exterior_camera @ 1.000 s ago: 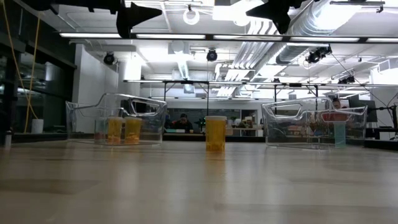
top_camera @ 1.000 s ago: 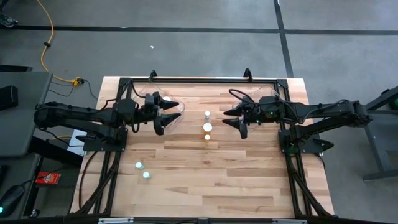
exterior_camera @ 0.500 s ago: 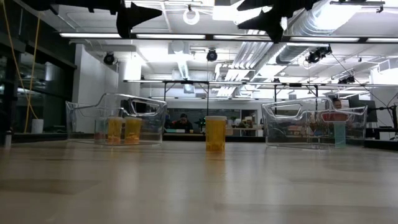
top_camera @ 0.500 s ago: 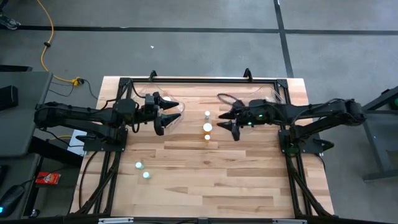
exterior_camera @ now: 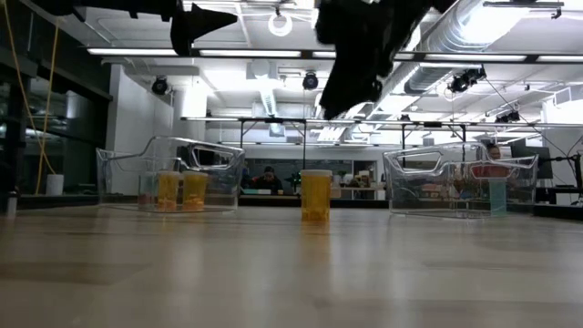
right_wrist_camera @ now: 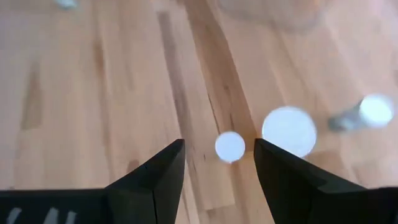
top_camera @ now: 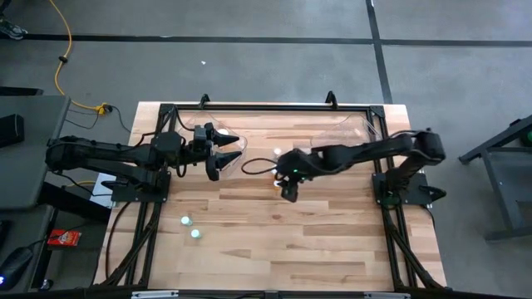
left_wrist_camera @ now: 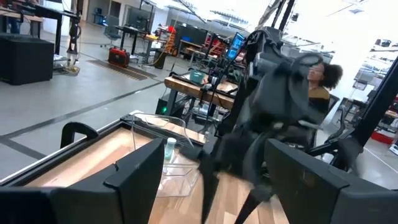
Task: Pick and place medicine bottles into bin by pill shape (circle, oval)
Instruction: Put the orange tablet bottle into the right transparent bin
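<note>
My right gripper (top_camera: 284,184) is open above the middle of the table, pointing down over upright bottles. In the right wrist view a small white cap (right_wrist_camera: 230,146) shows between its fingertips, with a larger white cap (right_wrist_camera: 289,132) and a pale bottle (right_wrist_camera: 375,110) beside it. The low view shows an orange bottle (exterior_camera: 316,195) standing on the table below the gripper. My left gripper (top_camera: 223,153) is open and empty, held high over the left clear bin (top_camera: 235,143), which holds two orange bottles (exterior_camera: 180,189). Two pale bottles (top_camera: 189,227) stand at the near left.
A second clear bin (exterior_camera: 460,180) stands at the far right and holds a pale teal bottle (exterior_camera: 497,195). A black frame (top_camera: 266,106) runs along the table's far edge and sides. Bare wood lies toward the near edge. A person sits in the room behind the table.
My right gripper has swung from beside the right bin toward the table's left, to above the bottles in the middle, and has tipped from level to pointing down. The bottles have not moved.
</note>
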### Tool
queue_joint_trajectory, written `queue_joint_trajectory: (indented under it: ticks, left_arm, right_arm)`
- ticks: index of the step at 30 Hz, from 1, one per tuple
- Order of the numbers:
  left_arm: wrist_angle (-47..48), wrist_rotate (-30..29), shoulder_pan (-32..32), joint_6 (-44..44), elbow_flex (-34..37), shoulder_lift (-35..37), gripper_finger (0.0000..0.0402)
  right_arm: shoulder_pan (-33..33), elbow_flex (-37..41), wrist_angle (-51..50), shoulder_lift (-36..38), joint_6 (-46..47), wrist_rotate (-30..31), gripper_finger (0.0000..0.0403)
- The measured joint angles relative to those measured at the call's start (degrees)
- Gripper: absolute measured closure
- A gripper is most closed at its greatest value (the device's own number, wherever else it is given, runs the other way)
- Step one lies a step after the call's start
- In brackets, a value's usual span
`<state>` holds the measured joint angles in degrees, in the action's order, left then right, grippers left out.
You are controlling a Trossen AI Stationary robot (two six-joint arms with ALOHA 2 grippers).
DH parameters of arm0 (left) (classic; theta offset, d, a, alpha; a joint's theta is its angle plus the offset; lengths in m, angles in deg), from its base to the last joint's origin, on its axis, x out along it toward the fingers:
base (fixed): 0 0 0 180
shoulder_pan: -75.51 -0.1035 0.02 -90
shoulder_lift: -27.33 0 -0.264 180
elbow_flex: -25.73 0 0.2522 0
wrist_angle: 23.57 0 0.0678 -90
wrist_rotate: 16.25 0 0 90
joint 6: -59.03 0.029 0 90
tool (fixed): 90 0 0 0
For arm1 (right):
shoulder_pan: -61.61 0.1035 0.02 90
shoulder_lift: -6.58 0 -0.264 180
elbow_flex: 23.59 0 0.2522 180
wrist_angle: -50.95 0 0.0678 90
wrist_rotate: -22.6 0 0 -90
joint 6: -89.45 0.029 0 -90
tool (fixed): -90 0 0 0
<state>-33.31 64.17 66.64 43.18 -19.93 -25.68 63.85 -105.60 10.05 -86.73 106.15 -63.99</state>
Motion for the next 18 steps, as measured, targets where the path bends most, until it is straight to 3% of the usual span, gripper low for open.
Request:
queue_joint_trajectory:
  ticks: [7, 18]
  left_arm:
    - [0.0, 0.0, 0.0, 0.0, 0.0, 0.0, 0.0133]
    - [0.1, -0.1, 0.0, 0.0, 0.0, 0.0, 0.0133]
  right_arm:
    - [0.3, -1.1, 0.1, -5.4, 6.1, -0.2, 0.0217]
    - [1.6, -1.1, 1.8, -7.7, -5.1, 4.4, 0.0217]
